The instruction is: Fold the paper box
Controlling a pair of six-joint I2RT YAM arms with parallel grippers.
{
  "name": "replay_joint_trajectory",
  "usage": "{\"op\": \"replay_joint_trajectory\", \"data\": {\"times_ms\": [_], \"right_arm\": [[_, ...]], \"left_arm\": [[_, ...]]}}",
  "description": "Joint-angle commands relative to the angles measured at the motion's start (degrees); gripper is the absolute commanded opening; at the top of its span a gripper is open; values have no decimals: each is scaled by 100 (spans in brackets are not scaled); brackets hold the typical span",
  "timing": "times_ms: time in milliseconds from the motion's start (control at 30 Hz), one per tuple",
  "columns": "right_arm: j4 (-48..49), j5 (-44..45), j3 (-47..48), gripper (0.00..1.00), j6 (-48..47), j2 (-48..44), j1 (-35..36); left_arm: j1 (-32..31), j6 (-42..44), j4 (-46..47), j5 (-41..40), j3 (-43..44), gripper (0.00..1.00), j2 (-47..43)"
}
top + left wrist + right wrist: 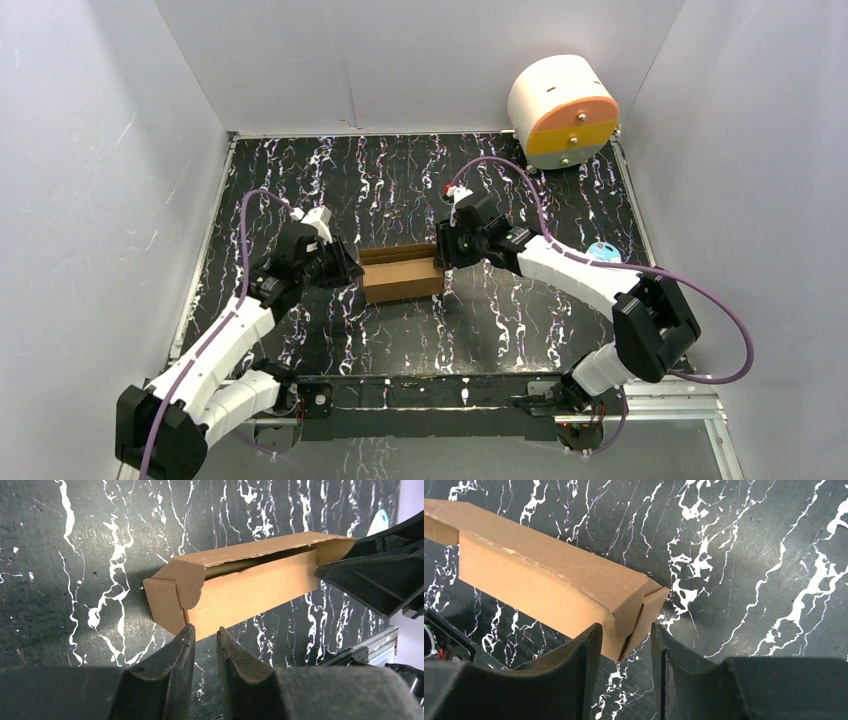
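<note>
The paper box (402, 275) is a long, narrow brown cardboard carton lying on the black marbled table, with its top seam slightly agape and its end flaps loosely folded in. My left gripper (348, 268) is at its left end. In the left wrist view, the left gripper's (206, 630) jaws stand a narrow gap apart with nothing between them, the tips just at the lower corner of the box (250, 587). My right gripper (442, 250) is at the right end. In the right wrist view, the right gripper (626, 627) is open, straddling the end corner of the box (539, 585).
A white cylinder with an orange-and-yellow face (563, 110) stands at the back right corner. A small light-blue object (603, 250) lies on the right by the right arm. Grey walls enclose the table on three sides.
</note>
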Motion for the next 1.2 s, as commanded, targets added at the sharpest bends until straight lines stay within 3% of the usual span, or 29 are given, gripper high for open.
{"op": "replay_joint_trajectory", "data": {"times_ms": [0, 233, 367, 733, 1167], "right_arm": [[171, 2, 46, 56, -482, -479, 23], [40, -67, 451, 78, -1263, -643, 19], [-91, -679, 1022, 81, -1947, -307, 21], [291, -1760, 2005, 69, -2570, 691, 24], [480, -2313, 1935, 48, -2678, 1285, 57]], "left_arm": [[-31, -234, -60, -144, -137, 25, -533], [-28, -733, -28, -307, -567, 30, -1151], [-27, -1113, 261, -84, -972, 31, -1412], [-38, -1514, 1002, 425, -1717, 25, -1427], [-138, -1747, 2358, 509, -2166, 23, -712]]}}
